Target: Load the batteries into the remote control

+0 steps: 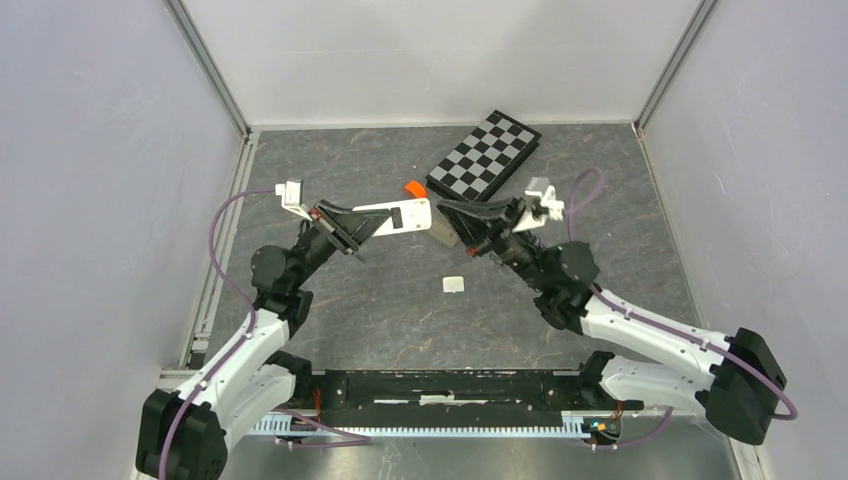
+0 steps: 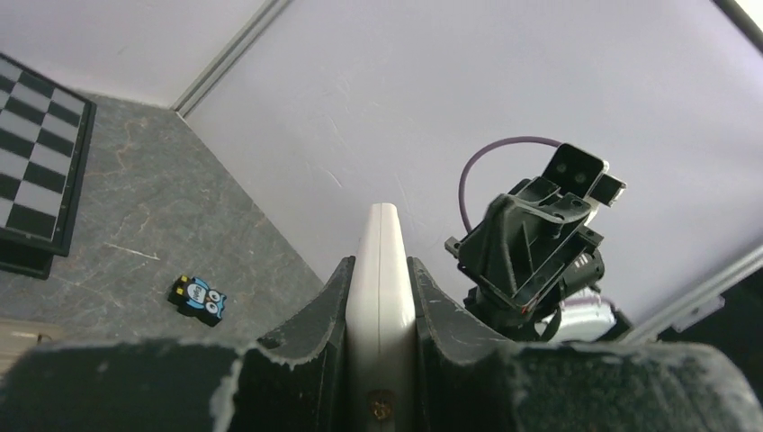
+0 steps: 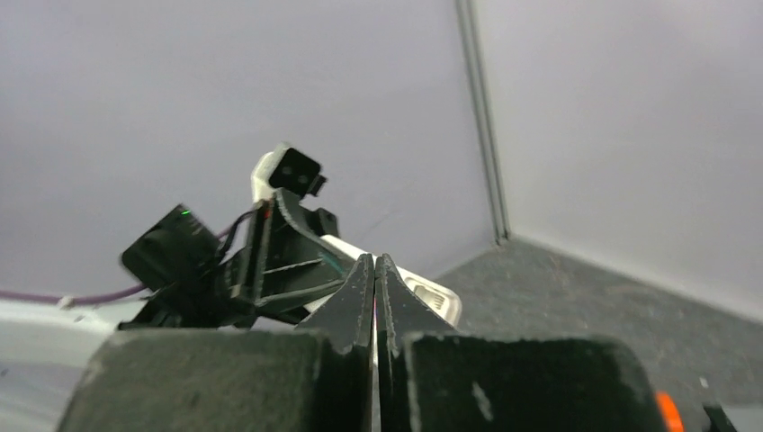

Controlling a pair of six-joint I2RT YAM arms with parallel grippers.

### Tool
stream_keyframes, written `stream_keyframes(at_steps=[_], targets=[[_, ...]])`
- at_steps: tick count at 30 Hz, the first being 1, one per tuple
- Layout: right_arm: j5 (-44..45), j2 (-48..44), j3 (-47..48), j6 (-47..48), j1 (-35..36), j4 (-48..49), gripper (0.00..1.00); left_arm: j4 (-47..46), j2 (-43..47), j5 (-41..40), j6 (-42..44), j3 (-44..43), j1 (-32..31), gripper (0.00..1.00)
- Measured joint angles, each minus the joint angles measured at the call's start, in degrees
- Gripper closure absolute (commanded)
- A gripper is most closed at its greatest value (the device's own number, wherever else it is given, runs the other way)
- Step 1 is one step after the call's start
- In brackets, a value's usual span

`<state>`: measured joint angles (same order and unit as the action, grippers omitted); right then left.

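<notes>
Fingers on the left (image 2: pixel 306 331) clamp the white remote (image 2: pixel 381 288); right fingers (image 3: pixel 353 301) pressed tight together.

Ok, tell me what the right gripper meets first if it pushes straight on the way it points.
The free end of the white remote that the left gripper holds. The right gripper, shut, points at it from close by, though depth is unclear.

One remote (image 1: pixel 400 217), one checkerboard (image 1: pixel 485 155), one white piece (image 1: pixel 453 285).
</notes>
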<state>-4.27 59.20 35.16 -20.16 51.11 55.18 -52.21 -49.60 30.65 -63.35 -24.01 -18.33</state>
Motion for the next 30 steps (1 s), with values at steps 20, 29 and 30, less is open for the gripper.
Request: stream_keyframes(at_steps=[20, 29, 30], targets=[[11.3, 17.7, 5.3, -2.7, -0.2, -33.5, 0.56, 58.6, -6.7, -45.1, 17.2, -17.6, 4.1, 0.98], [9.1, 19.8, 6.0, -3.0, -2.1, -34.6, 0.57, 55.6, -33.9, -44.4, 15.9, -34.4, 18.9, 0.98], [8.9, 19.8, 6.0, -3.0, -2.2, -34.6, 0.58, 55.4, -37.1, -45.1, 15.5, -36.1, 20.4, 0.98]])
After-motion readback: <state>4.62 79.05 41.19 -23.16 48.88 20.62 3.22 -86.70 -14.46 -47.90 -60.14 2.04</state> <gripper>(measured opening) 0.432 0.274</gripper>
